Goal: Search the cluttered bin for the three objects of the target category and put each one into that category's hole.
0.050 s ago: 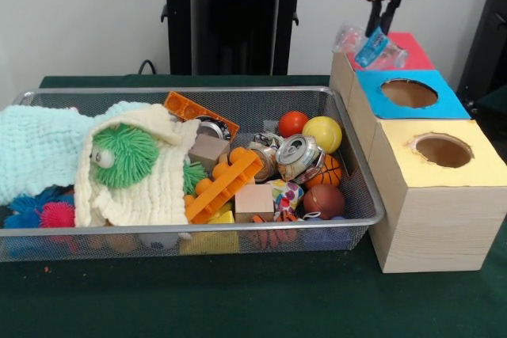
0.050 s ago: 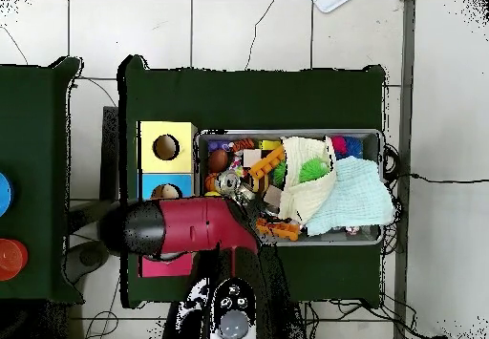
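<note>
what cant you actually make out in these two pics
- Red box hole: front view, hidden by the crumpled plastic bottle in the gripper; overhead view, covered by the arm.
- Bin contents under the cream cloth and mint cloth: hidden in both views.

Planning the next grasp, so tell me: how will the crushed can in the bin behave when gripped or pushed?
The crushed can looks like thin dented metal, so it is probably light and may buckle further under a squeeze. Its shiny skin could be slippery. It lies tilted on the basketball and other clutter, so a push would likely make it slide or roll off.
</note>
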Action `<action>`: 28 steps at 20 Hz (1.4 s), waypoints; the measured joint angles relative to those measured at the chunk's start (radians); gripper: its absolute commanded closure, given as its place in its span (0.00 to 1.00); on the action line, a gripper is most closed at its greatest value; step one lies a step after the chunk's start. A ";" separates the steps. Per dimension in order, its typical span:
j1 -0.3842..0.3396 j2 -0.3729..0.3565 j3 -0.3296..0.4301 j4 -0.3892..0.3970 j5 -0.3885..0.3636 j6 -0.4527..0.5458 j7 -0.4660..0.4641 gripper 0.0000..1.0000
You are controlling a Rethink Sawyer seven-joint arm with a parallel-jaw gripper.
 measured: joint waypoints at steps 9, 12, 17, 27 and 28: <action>0.066 0.047 0.000 -0.013 0.066 -0.115 0.010 1.00; 0.074 0.067 -0.003 -0.014 0.068 -0.190 0.010 1.00; 0.075 0.079 -0.025 -0.022 0.068 -0.274 0.010 1.00; 0.088 0.140 -0.052 -0.028 0.067 -0.295 0.010 0.00; 0.092 0.150 -0.055 -0.029 0.068 -0.295 0.010 0.00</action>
